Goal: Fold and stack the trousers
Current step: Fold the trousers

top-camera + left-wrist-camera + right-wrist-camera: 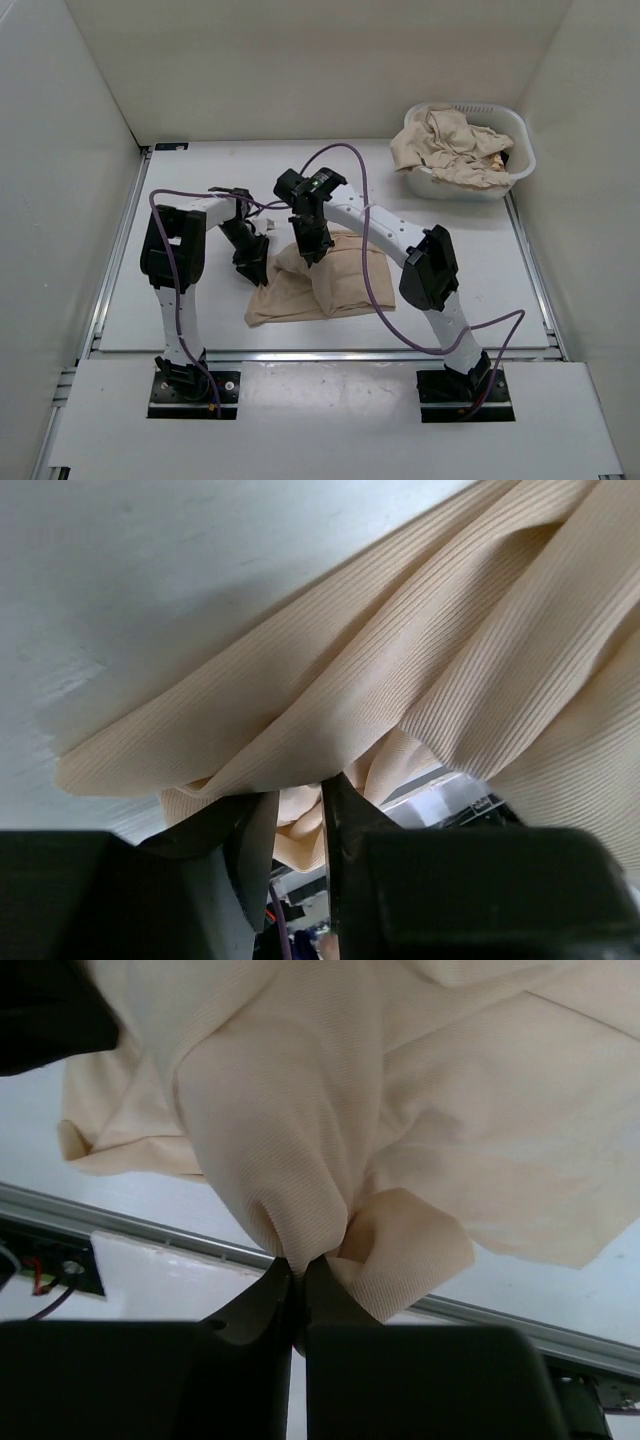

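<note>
Beige trousers (330,280) lie bunched on the white table, near the middle front. My left gripper (252,268) is at their left edge, closing on a fold of the ribbed cloth (300,825). My right gripper (312,250) is at their top edge, shut on a pinch of the same trousers (300,1245), which hang from it in the right wrist view. More beige trousers (450,145) fill the white basket (520,135) at the back right.
The basket stands in the table's back right corner. White walls enclose the table on three sides. A metal rail (320,353) runs along the front edge. Purple cables loop from both arms.
</note>
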